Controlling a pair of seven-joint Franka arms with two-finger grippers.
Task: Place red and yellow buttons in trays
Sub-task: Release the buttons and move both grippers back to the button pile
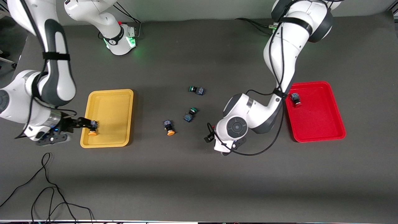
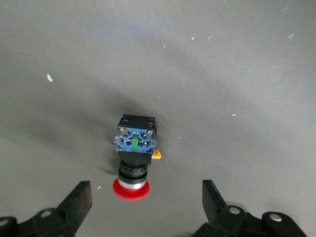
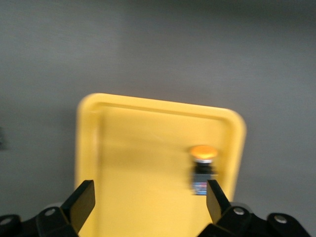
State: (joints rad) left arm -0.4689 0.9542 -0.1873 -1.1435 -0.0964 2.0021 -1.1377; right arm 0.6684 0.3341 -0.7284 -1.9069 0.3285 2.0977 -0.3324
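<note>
A yellow-capped button (image 1: 92,128) lay in the yellow tray (image 1: 108,102), close to its rim at the right arm's end, below the right gripper (image 1: 88,124), whose fingers stood apart. The second yellow button (image 1: 169,127) sat on open table. A red-capped button (image 2: 134,155) lay under the wide-open left gripper (image 2: 147,210), apparently untouched. Another (image 1: 295,99) rested in the red tray (image 1: 320,124).

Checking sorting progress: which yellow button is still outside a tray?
The yellow button lying on the bare table, nearer the front camera than the two green ones. The other yellow button already lies in the yellow tray, by the open right gripper.
</note>
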